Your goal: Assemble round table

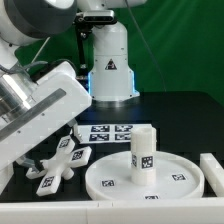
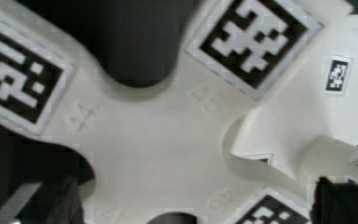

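**Step in hand.** The white plastic cross-shaped four-armed base (image 1: pixel 60 167) rests tilted on the black table, directly under the gripper (image 1: pixel 42 160). In the wrist view it fills the frame, with its black-and-white square tags (image 2: pixel 256 35) facing up. I judge this to be the pick-up of the base, the last loose part.

**Gripper.** The fingers show at the base in the exterior view. The dark shapes at the edge of the wrist view cannot be told from the table showing between the base's arms. The jaws are spread. No hold on the base is evident.

**Other parts.** The large rimmed round white disc (image 1: pixel 185 180) lies well apart from the gripper, toward the exterior view's right. The short white cylindrical post (image 1: pixel 145 152) stands upright at its middle and appears already fitted. The marker board (image 1: pixel 110 130) lies beyond the gripper.

**Next move, as judged.**
- Centre the jaws over a part of the base narrow enough to take, such as one arm or the hub.
- Lift the base level and carry it over to the post top.
- Line up the hub squarely, since a tilted seat could jam.

**Containers.** There is none proper. The disc's rim makes a shallow tray, and only the post stands in it.
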### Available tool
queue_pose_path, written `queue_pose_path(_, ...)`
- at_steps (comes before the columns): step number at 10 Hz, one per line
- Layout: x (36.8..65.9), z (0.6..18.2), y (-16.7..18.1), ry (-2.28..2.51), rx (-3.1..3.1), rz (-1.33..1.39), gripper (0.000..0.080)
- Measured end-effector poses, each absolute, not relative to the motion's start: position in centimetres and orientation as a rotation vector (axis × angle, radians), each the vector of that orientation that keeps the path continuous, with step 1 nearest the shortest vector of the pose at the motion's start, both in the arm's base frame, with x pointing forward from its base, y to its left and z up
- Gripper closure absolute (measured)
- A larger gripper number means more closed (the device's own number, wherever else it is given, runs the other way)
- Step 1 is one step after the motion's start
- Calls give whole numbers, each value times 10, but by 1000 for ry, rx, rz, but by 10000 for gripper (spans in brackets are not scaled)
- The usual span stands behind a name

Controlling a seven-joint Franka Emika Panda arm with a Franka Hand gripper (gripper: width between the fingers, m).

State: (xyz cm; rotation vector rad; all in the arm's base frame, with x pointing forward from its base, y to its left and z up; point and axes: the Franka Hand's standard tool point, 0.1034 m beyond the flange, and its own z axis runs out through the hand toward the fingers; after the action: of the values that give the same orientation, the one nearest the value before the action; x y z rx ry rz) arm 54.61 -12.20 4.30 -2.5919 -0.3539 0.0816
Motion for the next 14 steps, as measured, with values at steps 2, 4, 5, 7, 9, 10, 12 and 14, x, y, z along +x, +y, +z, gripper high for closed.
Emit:
queue_pose_path(2, 541, 35, -124, -362, -2586, 85, 150)
queue_pose_path(4, 540, 32, -122, -365, -2603, 74, 150)
queue_pose_path(5, 539, 31, -122, -368, -2610, 68, 150)
queue_pose_path(7, 540, 31, -122, -368, -2615, 63, 150)
queue_pose_path(9, 541, 30, -120, -370, -2621, 57, 150)
queue_pose_path(10, 542, 30, -121, -371, -2626, 53, 150)
queue_pose_path(12, 545, 27, -121, -370, -2657, 25, 150)
queue_pose_path(14, 547, 24, -119, -361, -2688, 5, 150)
